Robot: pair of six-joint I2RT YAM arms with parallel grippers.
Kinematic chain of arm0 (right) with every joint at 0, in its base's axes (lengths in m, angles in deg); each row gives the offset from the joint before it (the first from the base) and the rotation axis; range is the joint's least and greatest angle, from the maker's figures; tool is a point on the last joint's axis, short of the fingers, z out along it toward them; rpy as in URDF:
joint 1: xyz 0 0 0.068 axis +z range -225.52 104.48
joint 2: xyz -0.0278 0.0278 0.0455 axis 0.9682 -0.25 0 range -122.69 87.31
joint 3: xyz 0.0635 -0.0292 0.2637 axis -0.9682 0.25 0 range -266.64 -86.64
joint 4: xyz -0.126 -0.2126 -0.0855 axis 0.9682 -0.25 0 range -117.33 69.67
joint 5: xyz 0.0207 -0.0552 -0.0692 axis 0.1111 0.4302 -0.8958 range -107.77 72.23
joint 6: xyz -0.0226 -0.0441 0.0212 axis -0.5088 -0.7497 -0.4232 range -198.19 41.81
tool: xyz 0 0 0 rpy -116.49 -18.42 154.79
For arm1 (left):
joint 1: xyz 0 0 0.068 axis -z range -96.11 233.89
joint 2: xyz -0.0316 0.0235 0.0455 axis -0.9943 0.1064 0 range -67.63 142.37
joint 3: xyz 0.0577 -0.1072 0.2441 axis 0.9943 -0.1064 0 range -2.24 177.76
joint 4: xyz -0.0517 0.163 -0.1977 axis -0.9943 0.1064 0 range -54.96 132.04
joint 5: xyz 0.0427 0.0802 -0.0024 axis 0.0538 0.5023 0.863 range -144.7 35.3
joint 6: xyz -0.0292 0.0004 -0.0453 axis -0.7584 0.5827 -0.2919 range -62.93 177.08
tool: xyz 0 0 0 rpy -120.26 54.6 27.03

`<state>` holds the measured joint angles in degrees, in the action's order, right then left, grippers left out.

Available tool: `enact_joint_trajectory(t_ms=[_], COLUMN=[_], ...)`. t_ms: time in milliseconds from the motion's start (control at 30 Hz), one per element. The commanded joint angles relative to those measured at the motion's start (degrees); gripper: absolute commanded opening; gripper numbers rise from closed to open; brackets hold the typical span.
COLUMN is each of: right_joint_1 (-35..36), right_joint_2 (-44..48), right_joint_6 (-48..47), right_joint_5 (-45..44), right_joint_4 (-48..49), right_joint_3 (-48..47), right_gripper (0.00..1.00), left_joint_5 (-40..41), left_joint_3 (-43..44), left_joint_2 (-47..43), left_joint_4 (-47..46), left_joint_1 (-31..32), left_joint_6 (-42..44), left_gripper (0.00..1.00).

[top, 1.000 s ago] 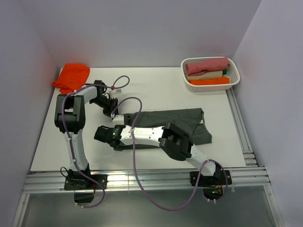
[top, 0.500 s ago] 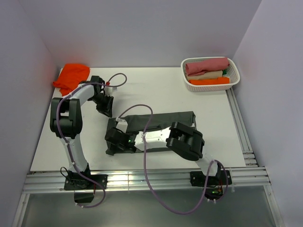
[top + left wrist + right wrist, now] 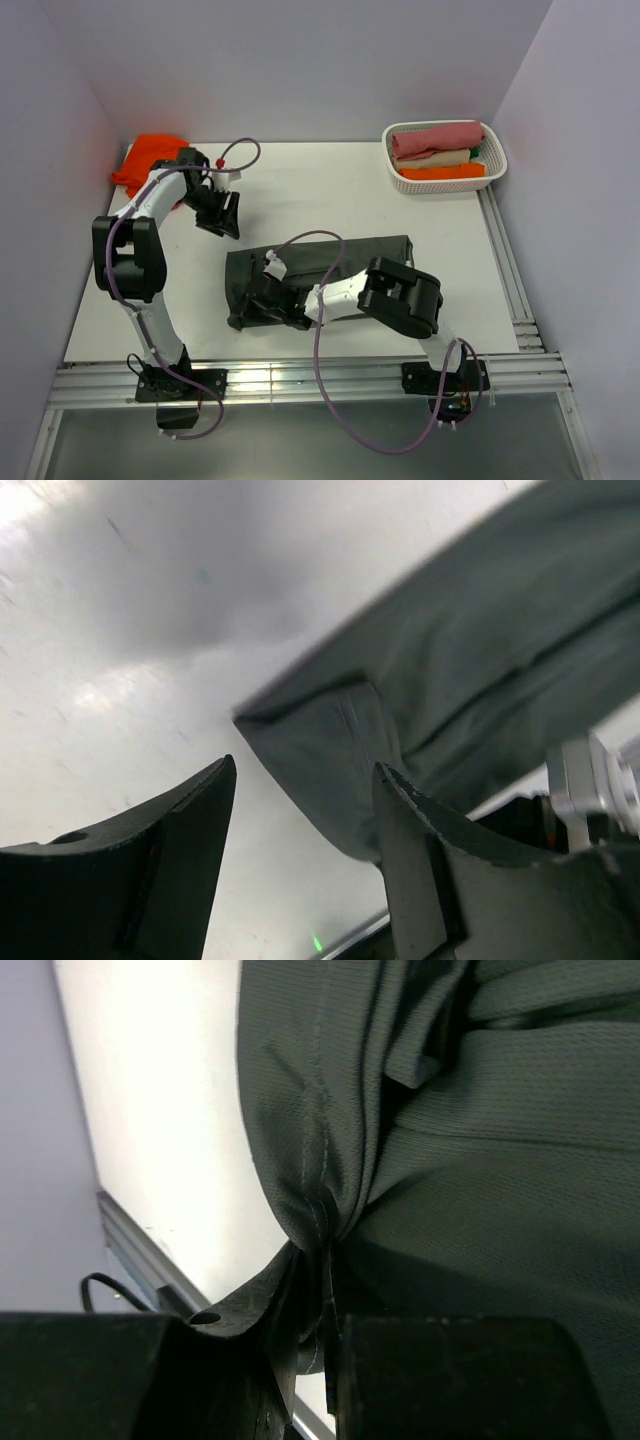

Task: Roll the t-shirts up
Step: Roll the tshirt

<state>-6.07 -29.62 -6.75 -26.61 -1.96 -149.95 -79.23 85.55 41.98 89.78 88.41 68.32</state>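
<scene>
You're early in the job. The grey t-shirt [image 3: 375, 250] lies mid-counter, folded into a long band but, by my reading, not yet rolled. The orange t-shirt [image 3: 152, 160] sits bunched in the far left corner of the counter [image 3: 330, 190], untouched. The basket [image 3: 497, 165] at the far right already holds a few rolled cloths [image 3: 435, 140]. So I'd say one shirt is prepared for rolling and the other hasn't been started.

Your right hand [image 3: 258, 300] reaches across to the left end of the grey band. From above you can't tell its grip, because arm and cable sit over it. The right wrist view settles it: the fingers [image 3: 420, 1380] are pinched tight on a gathered fold of the grey cloth, right at the hem seam.

Your left hand [image 3: 222, 213] is above bare counter, near the band's far left corner and apart from it. Its wrist view shows the fingers [image 3: 190, 850] spread with nothing between them, and a loose corner flap of the grey shirt just ahead, a detail the overhead camera doesn't make clear
</scene>
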Motion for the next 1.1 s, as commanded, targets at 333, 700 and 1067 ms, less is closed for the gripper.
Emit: enact_joint_trajectory(t_ms=[333, 700, 1067], right_joint_1=[-1.0, -1.0, -1.1], right_joint_2=[2.0, 1.1, 1.5], right_joint_6=[3.7, 3.7, 3.1], right_joint_5=[-0.7, -0.4, -1.3], right_joint_4=[6.7, 6.4, 4.7], right_joint_3=[3.6, 3.1, 3.0], right_gripper=[0.06, 0.05, 0.05], left_joint_5=[-17.4, -19.4, -16.3], left_joint_3=[-9.1, -12.9, -14.6], left_joint_2=[2.4, 6.0, 4.8], left_joint_4=[16.5, 13.2, 6.3], left_joint_1=[-9.1, -7.9, -5.2], left_joint_6=[16.6, 14.7, 8.0], left_gripper=[0.69, 0.70, 0.48])
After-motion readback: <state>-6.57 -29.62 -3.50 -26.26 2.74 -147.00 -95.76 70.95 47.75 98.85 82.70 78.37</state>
